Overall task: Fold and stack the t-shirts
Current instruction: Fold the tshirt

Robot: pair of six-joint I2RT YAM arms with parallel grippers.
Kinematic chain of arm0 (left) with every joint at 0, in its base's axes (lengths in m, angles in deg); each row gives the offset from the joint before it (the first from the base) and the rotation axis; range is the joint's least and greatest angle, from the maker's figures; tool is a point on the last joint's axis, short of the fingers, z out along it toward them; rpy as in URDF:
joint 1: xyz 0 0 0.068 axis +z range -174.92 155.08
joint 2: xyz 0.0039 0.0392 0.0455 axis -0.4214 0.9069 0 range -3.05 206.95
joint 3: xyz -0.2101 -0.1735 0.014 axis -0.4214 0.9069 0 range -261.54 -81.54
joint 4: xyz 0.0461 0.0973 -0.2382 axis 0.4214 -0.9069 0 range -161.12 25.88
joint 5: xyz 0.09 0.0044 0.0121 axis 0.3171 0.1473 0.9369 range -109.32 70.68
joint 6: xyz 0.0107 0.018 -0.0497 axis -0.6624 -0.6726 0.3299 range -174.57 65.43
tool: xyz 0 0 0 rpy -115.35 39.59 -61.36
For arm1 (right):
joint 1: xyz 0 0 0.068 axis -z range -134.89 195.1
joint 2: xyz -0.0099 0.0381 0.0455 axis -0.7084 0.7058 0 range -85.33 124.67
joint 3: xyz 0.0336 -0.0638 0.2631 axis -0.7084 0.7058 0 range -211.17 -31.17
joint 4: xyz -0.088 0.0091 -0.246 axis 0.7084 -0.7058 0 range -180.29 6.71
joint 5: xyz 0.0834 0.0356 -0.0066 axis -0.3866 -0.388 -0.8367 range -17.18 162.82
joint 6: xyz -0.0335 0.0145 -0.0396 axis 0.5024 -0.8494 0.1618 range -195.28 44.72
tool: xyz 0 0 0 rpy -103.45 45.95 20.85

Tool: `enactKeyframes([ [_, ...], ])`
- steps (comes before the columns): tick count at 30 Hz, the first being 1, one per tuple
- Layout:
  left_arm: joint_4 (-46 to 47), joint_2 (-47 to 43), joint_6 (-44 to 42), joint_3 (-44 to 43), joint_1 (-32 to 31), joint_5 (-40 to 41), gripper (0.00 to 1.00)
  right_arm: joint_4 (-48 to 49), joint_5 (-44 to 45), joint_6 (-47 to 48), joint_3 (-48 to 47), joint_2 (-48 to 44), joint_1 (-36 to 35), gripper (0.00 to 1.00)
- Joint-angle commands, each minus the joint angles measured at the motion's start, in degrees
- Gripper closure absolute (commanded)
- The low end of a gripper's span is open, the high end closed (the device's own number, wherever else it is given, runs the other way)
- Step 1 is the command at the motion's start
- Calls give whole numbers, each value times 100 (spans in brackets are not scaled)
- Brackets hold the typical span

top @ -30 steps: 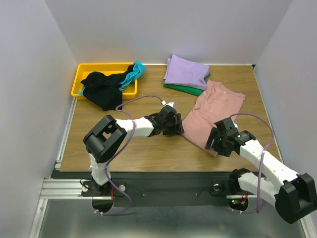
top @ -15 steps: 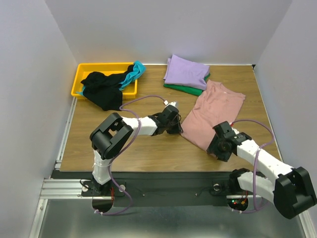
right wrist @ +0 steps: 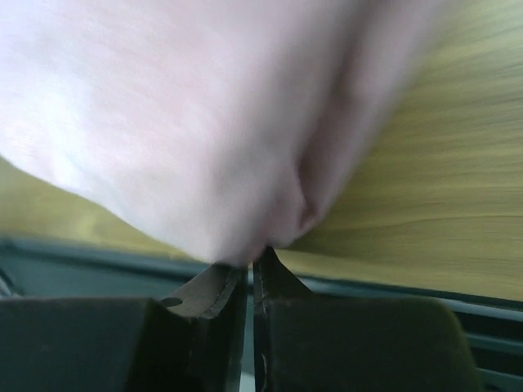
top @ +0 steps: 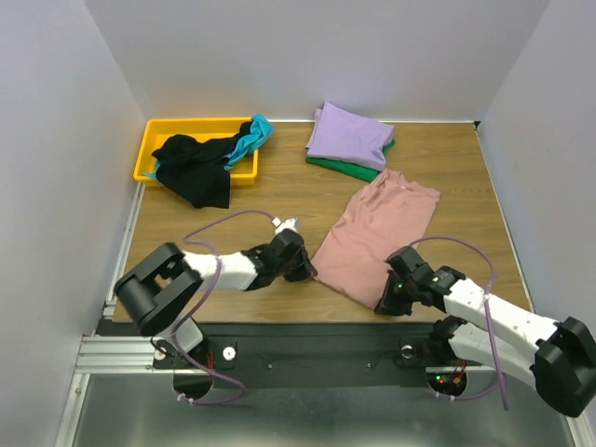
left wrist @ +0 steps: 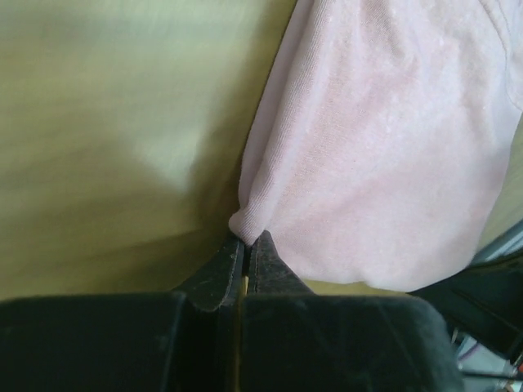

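pink tee (top: 372, 244): near corners pinched in left gripper (top: 304, 271) and right gripper (top: 382, 304); long axis runs away from both.

The green t-shirt (top: 335, 167) is mostly hidden under the lavender t-shirt (top: 349, 135). The teal t-shirt (top: 256, 130) shows only partly behind the black t-shirt (top: 191, 172). In the right wrist view the pink t-shirt (right wrist: 163, 122) is blurred.

**A:** Item one, arms?
**B:** Two white-shelled jointed arms, left (top: 223, 268) and right (top: 503, 315), black housings at joints.
**A:** Wiring?
**B:** Lilac cable (top: 228, 213) looped along each; red and green indicator lights (top: 438, 379) at right base.
**A:** Tips?
**B:** Matte black tapered fingers (left wrist: 274, 269).
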Motion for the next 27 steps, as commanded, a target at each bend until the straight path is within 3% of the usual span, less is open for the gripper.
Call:
enactKeyframes([
  [1,-657,-697,506,766,-561,178,100,249,-479,-197,14,528,-1219,92],
  [5,-1632,-1198,1016,1032,-941,546,100,628,-682,-338,-398,1057,-2545,94],
  [8,-2511,-2128,1428,1374,-1169,609,100,584,-735,-487,-794,1251,-3242,95],
  [13,-4409,-4272,2045,1516,-1267,995,100,549,-797,-620,-909,1295,-3614,95],
  [15,-4490,-4974,2107,1612,-1276,917,100,514,-814,-602,-944,1321,-3632,96],
  [19,-4437,-5452,2248,1701,-1276,1038,100,514,-866,-330,-1234,1418,-3667,96],
  [22,-4411,-5322,2073,1385,-1276,1206,100,138,-552,-417,-1497,1235,-3658,100],
  [27,-3938,-4717,1668,928,-1276,1705,100,-1092,685,-925,-1796,621,-3641,100],
])
